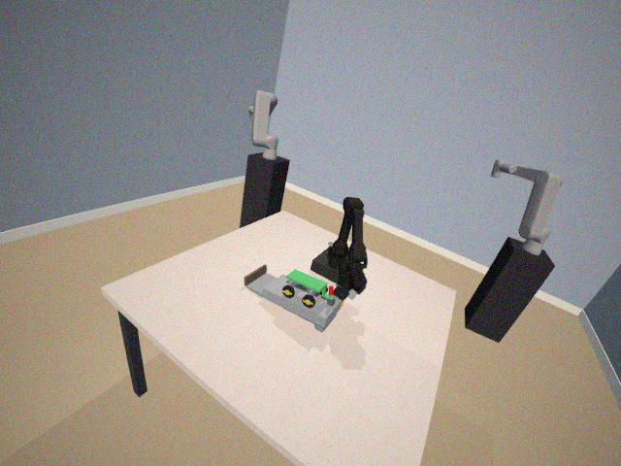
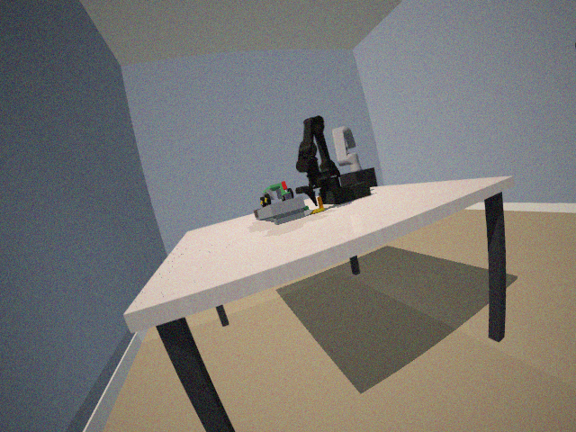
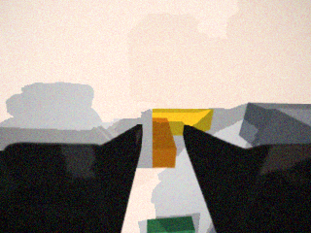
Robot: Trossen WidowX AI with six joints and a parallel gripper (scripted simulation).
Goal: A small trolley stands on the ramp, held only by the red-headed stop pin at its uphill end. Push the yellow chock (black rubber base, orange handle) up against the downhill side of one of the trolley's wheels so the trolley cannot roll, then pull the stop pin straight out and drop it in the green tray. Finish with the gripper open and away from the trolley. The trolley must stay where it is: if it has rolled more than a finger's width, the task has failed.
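The trolley (image 1: 307,281) (image 2: 273,188) stands on the grey ramp (image 1: 271,291) (image 2: 287,209), which also shows at the right of the wrist view (image 3: 259,123). The red-headed stop pin (image 1: 331,290) (image 2: 283,185) is in place at the uphill end. The yellow chock (image 2: 318,211) (image 3: 194,116) stands on the table beside that end, its orange handle (image 2: 319,202) (image 3: 163,146) upright; its rubber base is not clear. My gripper (image 3: 162,129) is low at the handle, partly open, with gaps showing on both sides between the fingers. Part of the green tray (image 3: 170,225) shows at the wrist view's bottom edge.
A brown end board (image 1: 255,276) stands at the ramp's low end. My arm's black base (image 1: 323,265) (image 2: 346,191) is close behind the ramp. Two grey arms on dark pedestals (image 1: 263,190) (image 1: 507,290) stand beyond the table (image 1: 200,311).
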